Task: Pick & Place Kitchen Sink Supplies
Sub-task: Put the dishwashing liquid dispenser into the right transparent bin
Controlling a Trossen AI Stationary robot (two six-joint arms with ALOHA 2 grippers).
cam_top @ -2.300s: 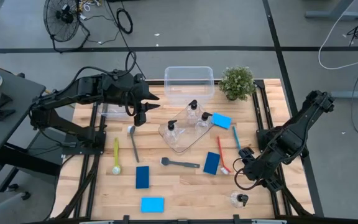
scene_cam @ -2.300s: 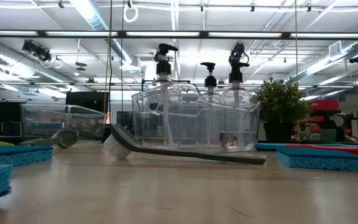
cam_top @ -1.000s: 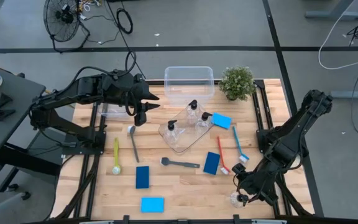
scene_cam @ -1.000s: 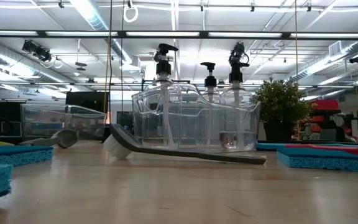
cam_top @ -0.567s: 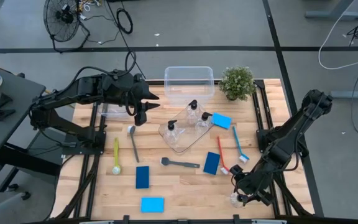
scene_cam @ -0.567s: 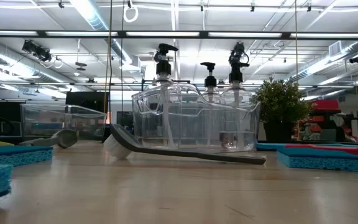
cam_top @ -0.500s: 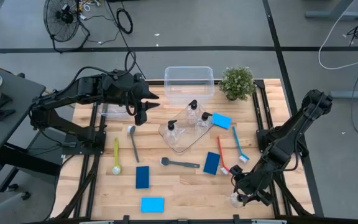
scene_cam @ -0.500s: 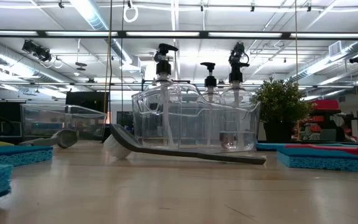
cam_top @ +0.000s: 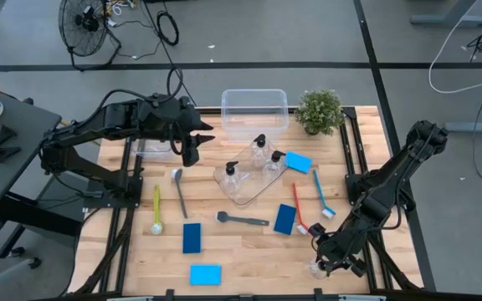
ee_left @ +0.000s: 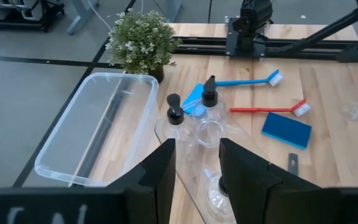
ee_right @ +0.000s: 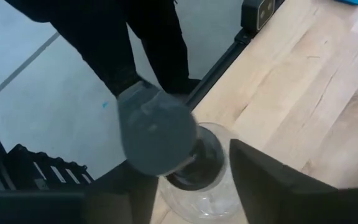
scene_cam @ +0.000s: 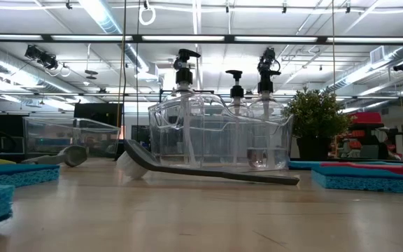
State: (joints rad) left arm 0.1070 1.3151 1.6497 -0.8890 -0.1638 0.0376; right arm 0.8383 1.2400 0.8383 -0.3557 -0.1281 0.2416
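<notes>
A small clear bottle (cam_top: 317, 269) with a black pump top (ee_right: 194, 163) stands upright near the table's near right corner. My right gripper (cam_top: 325, 261) hangs over it from above, open, with one finger on each side of the bottle (ee_right: 199, 186). My left gripper (cam_top: 192, 149) is open and holds nothing, raised over the far left of the table. Three more pump bottles (cam_top: 260, 149) stand in a clear tray (cam_top: 243, 194). Sponges (cam_top: 285, 219) and brushes (cam_top: 243, 220) lie flat on the wood. My right gripper straddles the bottle just below its pump top, slanting down from above. One finger (ee_right: 272, 183) stands at the edge of the bottle's shoulder (ee_right: 224, 180). I cannot tell whether either finger touches it. The bottle stands upright on the table.
A clear bin (cam_top: 254, 113) and a potted plant (cam_top: 319, 110) stand at the far edge, and a second clear bin (cam_top: 151, 152) lies under my left arm. Red (cam_top: 299, 209) and blue (cam_top: 320, 194) brushes lie just beyond the right gripper. Bare wood lies between the sponges at the near edge.
My right gripper has come down a little over the bottle at the near right corner, then held still. The bottle has stayed in place.
</notes>
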